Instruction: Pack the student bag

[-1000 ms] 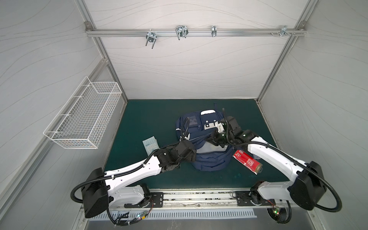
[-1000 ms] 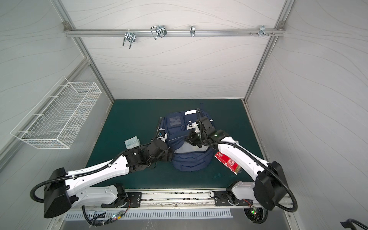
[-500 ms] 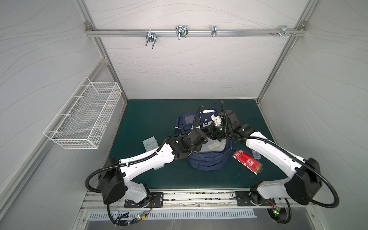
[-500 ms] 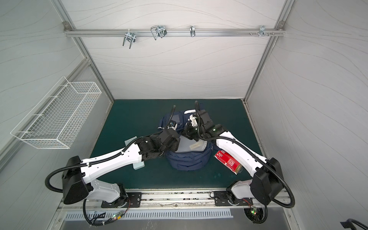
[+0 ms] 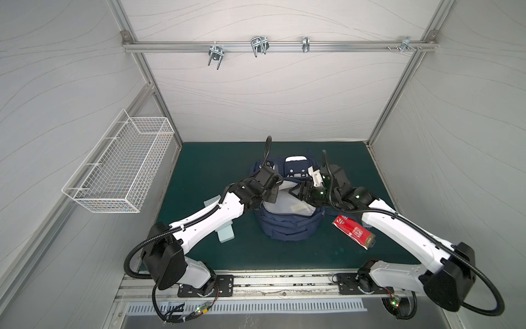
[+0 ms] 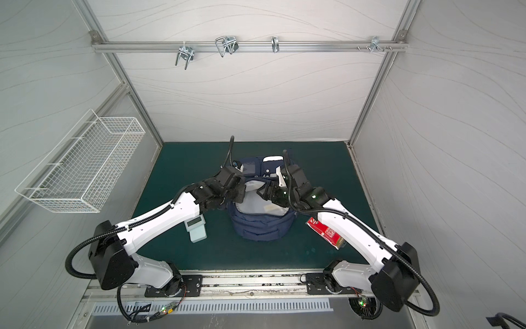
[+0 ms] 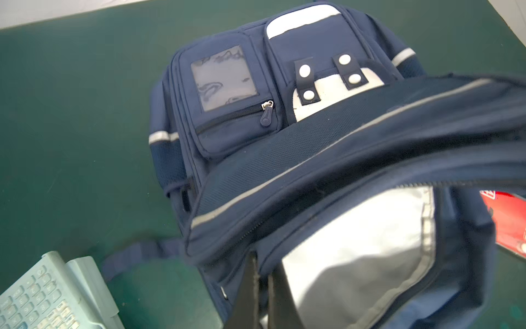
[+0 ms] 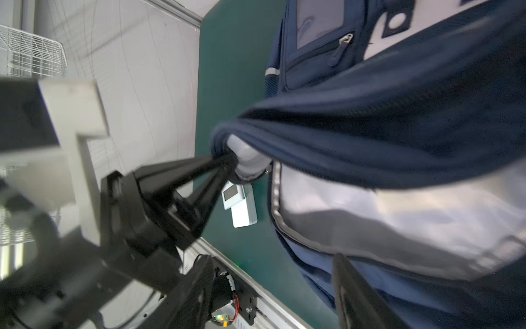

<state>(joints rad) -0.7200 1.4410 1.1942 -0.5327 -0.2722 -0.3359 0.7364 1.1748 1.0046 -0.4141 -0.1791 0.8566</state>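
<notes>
Student bag (image 5: 287, 228) lay at the middle of the green mat (image 5: 213, 168), mouth facing near. Left gripper (image 8: 227, 163) was clamped on its left rim (image 8: 244, 122); right gripper (image 5: 299, 191) hung, jaws parted, above the pale lining (image 5: 284, 203). The rim should be held high and taut for loading.

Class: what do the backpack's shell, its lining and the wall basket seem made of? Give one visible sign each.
Student bag: matte navy woven fabric; stitched seams, mesh panel. Lining: smooth pale grey cloth, probably synthetic; faint sheen. Basket: thin wire grid, likely white-coated metal.
</notes>
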